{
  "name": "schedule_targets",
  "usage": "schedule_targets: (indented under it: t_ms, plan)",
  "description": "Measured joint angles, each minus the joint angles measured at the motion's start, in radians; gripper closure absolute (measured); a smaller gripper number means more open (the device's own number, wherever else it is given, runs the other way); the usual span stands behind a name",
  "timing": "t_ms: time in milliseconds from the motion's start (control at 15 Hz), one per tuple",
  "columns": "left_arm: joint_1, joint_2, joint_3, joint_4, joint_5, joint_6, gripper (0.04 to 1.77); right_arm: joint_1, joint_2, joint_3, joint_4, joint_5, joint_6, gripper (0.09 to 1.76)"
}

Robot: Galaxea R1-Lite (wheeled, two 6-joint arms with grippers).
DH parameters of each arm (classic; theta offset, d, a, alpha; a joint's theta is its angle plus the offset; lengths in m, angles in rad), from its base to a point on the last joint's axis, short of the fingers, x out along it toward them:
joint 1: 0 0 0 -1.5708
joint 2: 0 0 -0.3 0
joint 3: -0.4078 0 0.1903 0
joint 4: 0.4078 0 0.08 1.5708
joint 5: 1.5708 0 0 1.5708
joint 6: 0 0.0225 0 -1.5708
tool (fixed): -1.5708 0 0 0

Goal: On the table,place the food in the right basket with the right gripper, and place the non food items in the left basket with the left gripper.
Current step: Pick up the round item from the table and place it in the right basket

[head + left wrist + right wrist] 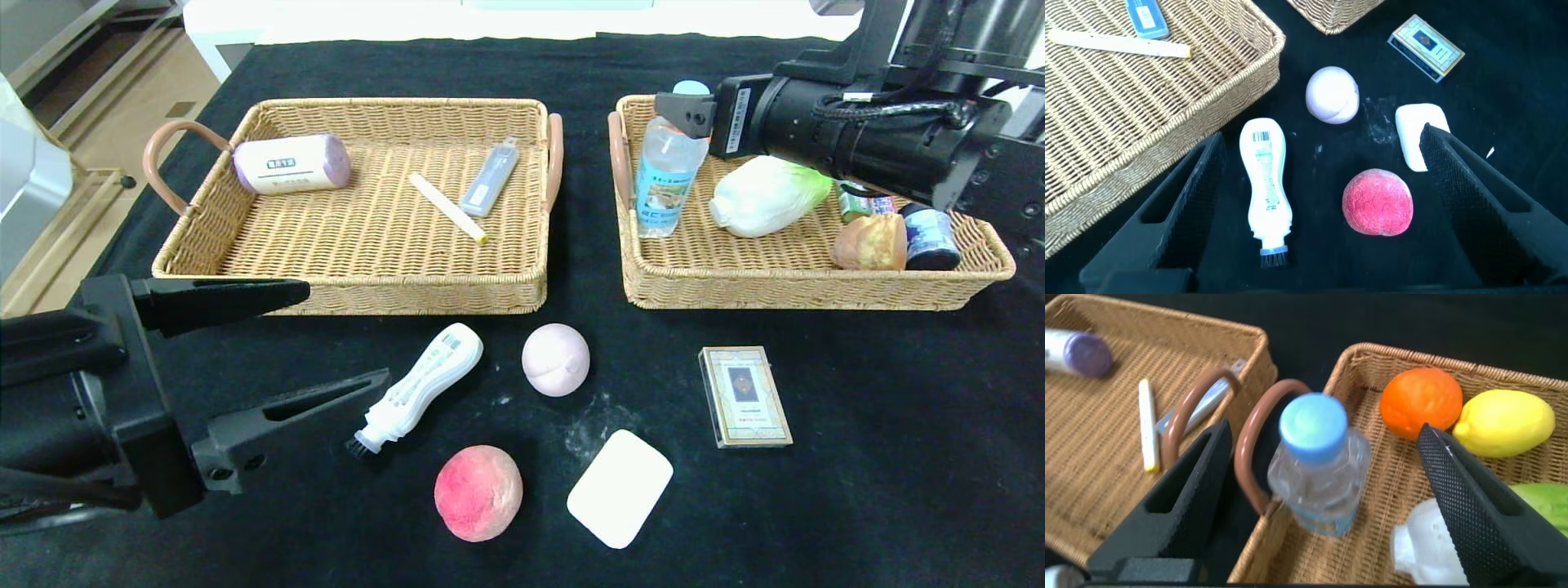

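Note:
A clear water bottle (pixel 665 175) with a pale blue cap (pixel 1313 429) stands upright at the near-left end of the right basket (pixel 800 290). My right gripper (pixel 678 110) hovers over its cap, open, with both fingers clear of the bottle. On the table (pixel 898 457) lie a pink bun (pixel 556 359), a red peach (pixel 478 492), a white brush-tipped bottle (pixel 420 385), a white pad (pixel 620 487) and a card box (pixel 744 396). My left gripper (pixel 347 331) is open above the table, in front of the left basket (pixel 351 294), with the brush bottle (pixel 1266 184) and peach (pixel 1378 202) below it.
The left basket holds a purple-ended white tube (pixel 291 163), a pale stick (pixel 447 207) and a grey-blue pack (pixel 490 176). The right basket also holds a cabbage (pixel 767 196), a brown roll (pixel 870 242), a dark jar (pixel 931 238), an orange (pixel 1421 402) and a lemon (pixel 1503 423).

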Motion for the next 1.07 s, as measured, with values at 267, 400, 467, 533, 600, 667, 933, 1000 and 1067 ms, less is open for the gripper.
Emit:
schedule_targets:
  t_ms: [267,400,467,533,600,667,933,1000,1067]
  plan:
    - [0.001,0.003,0.0,0.0,0.001,-0.001,0.09,0.016,-0.113,0.139,0.005,0.055,-0.017,0.17]
    - [0.001,0.003,-0.001,0.0,0.001,-0.001,0.09,0.024,-0.156,0.202,0.004,0.076,-0.019,0.17]
    - [0.001,0.003,-0.001,0.0,0.001,-0.001,0.09,0.029,-0.173,0.23,0.004,0.086,-0.021,0.16]
    - [0.001,0.003,-0.002,0.0,0.001,-0.001,0.09,0.035,-0.189,0.256,0.003,0.092,-0.021,0.16]
    - [0.001,0.003,-0.002,0.0,0.002,-0.001,0.09,0.043,-0.203,0.283,0.002,0.093,-0.023,0.16]
    - [0.001,0.003,-0.002,0.0,0.002,-0.001,0.09,0.052,-0.214,0.309,-0.001,0.093,-0.027,0.15]
    - [0.001,0.003,-0.002,0.0,0.002,-0.001,0.09,0.101,-0.241,0.409,-0.009,0.09,-0.037,0.15]
    - [0.001,0.003,-0.002,0.0,0.002,-0.001,0.09,0.111,-0.244,0.426,-0.009,0.089,-0.042,0.15]
    - [0.001,0.002,-0.002,0.0,0.003,-0.001,0.09,0.122,-0.245,0.441,-0.009,0.088,-0.044,0.15]
